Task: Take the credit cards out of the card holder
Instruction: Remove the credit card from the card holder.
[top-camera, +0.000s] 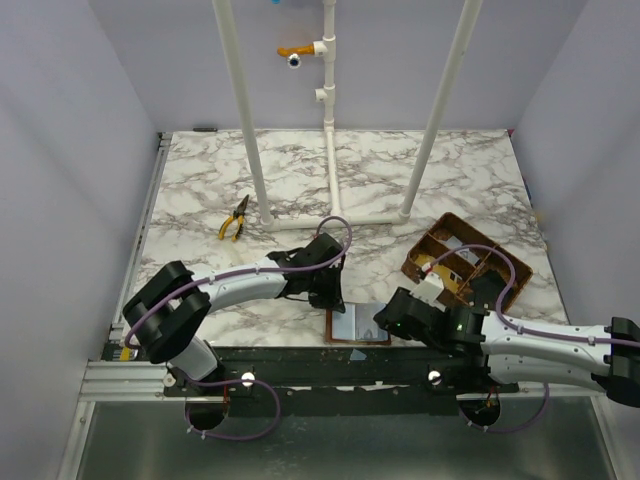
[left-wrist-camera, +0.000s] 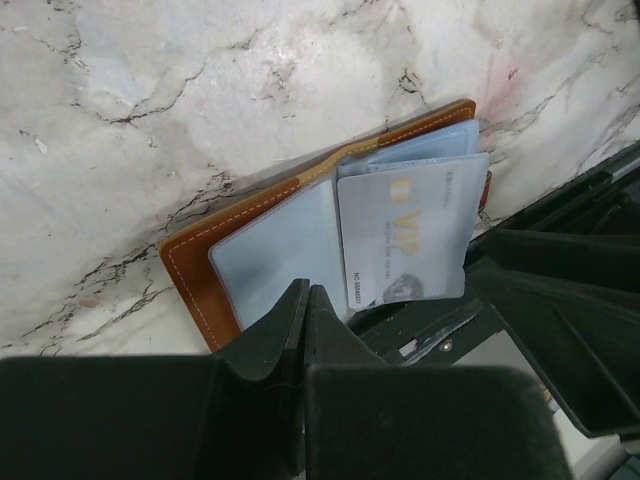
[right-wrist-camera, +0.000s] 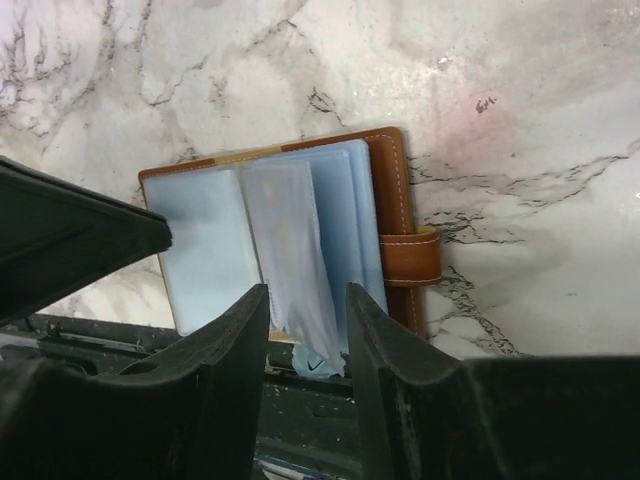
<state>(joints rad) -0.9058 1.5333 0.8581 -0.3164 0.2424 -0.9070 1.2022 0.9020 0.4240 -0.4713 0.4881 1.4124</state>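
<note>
The card holder (top-camera: 355, 325), a brown leather wallet (left-wrist-camera: 195, 265), lies open at the table's near edge with its blue-grey clear pockets up. Its snap tab (right-wrist-camera: 412, 258) points right. A pale grey-white credit card (left-wrist-camera: 405, 235) marked VIP lies in a clear pocket on the right half. My left gripper (left-wrist-camera: 305, 290) is shut, its tips over the left pocket. My right gripper (right-wrist-camera: 307, 300) is open. Its fingers stand either side of the card (right-wrist-camera: 295, 270), with a gap on each side.
A brown divided box (top-camera: 462, 262) sits to the right of the wallet, behind my right arm. Yellow-handled pliers (top-camera: 235, 220) lie at the left. A white pipe frame (top-camera: 330, 215) stands on the table's middle. The black rail (right-wrist-camera: 320, 410) runs along the near edge.
</note>
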